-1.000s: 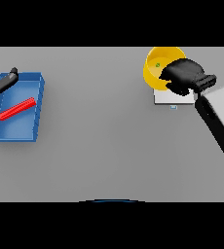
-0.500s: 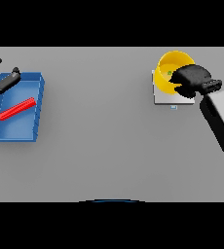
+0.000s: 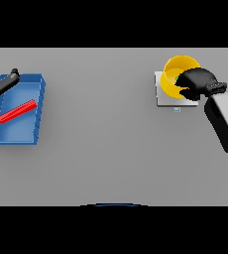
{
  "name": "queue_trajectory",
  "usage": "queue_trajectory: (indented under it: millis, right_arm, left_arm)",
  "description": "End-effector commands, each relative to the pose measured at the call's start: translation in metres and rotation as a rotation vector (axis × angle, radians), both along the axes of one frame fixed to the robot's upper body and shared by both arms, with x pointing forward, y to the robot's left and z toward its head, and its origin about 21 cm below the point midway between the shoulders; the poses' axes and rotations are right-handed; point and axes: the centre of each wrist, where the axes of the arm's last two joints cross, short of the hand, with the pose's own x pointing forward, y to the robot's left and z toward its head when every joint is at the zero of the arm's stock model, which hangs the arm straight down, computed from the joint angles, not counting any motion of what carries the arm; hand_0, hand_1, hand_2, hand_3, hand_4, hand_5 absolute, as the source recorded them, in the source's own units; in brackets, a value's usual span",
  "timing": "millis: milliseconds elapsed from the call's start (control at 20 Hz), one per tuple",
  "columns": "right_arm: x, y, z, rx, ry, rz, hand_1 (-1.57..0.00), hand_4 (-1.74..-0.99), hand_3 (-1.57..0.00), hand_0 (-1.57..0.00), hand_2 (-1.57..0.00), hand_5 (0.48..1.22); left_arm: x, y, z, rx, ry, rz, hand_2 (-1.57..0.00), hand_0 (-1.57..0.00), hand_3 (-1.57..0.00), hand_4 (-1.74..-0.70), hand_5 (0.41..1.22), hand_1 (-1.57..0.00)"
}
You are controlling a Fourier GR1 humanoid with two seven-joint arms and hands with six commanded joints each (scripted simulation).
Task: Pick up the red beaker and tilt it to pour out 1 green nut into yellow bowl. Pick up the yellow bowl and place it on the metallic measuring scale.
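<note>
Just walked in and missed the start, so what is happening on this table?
The robot's right hand is gripping the round yellow bowl, which is held over the flat metallic measuring scale at the far right of the grey table. Whether the bowl rests on the scale yet is unclear. At the far left, the left hand sits idle by the edge of a blue rectangular tray holding a red beaker lying on its side.

Grey table [image 3: 111,149] with blue tray [image 3: 17,131], metallic scale [image 3: 161,99].
</note>
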Motion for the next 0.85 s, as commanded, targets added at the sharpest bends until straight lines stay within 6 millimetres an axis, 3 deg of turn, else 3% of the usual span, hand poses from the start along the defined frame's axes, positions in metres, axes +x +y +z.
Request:
queue_trajectory:
  millis: [0, 100, 200, 300, 400, 550, 800]
  right_arm:
    - [0.0003, -0.0014, -0.0008, -0.006, 0.003, -0.001, -1.43, -1.682, -1.11, -1.56, -1.34, 1.221]
    - [-0.0018, -0.0033, -0.0034, 0.019, 0.022, -0.001, -1.12, -1.592, -0.82, -1.33, -1.01, 1.074]
    - [0.0006, 0.0007, 0.0005, 0.041, 0.039, -0.030, -0.81, -1.535, -0.58, -0.95, -0.71, 0.965]
    - [0.0006, -0.0001, -0.0010, 0.058, 0.058, -0.046, -0.56, -1.496, -0.39, -0.61, -0.47, 0.890]
    - [0.0020, -0.0012, 0.0028, 0.054, 0.056, -0.043, -0.38, -1.476, -0.26, -0.39, -0.30, 0.847]
    - [0.0015, -0.0015, -0.0028, 0.024, 0.065, -0.029, -0.19, -1.435, -0.13, -0.20, -0.15, 0.817]
    - [0.0016, -0.0014, 0.0000, -0.002, 0.092, -0.047, -0.06, -1.390, -0.04, -0.06, -0.05, 0.779]
  left_arm:
    - [-0.0006, -0.0001, -0.0003, -0.004, 0.005, -0.002, 0.00, 0.00, 0.00, -0.84, 0.775, 0.00]
    - [-0.0039, -0.0014, -0.0014, -0.005, 0.006, -0.007, 0.00, 0.00, 0.00, -0.84, 0.774, 0.00]
    - [-0.0026, -0.0059, -0.0010, -0.012, 0.009, 0.001, 0.00, 0.00, 0.00, -0.83, 0.768, 0.00]
    - [-0.0005, -0.0025, 0.0021, -0.013, -0.006, 0.005, 0.00, 0.00, 0.00, -0.84, 0.764, 0.00]
    - [-0.0018, -0.0006, 0.0004, -0.010, 0.003, -0.002, 0.00, 0.00, 0.00, -0.83, 0.754, 0.00]
    - [-0.0022, -0.0044, -0.0011, -0.008, -0.001, 0.000, 0.00, 0.00, 0.00, -0.83, 0.752, 0.00]
    - [-0.0015, -0.0017, 0.0013, -0.011, -0.003, -0.003, 0.00, 0.00, 0.00, -0.83, 0.760, 0.00]
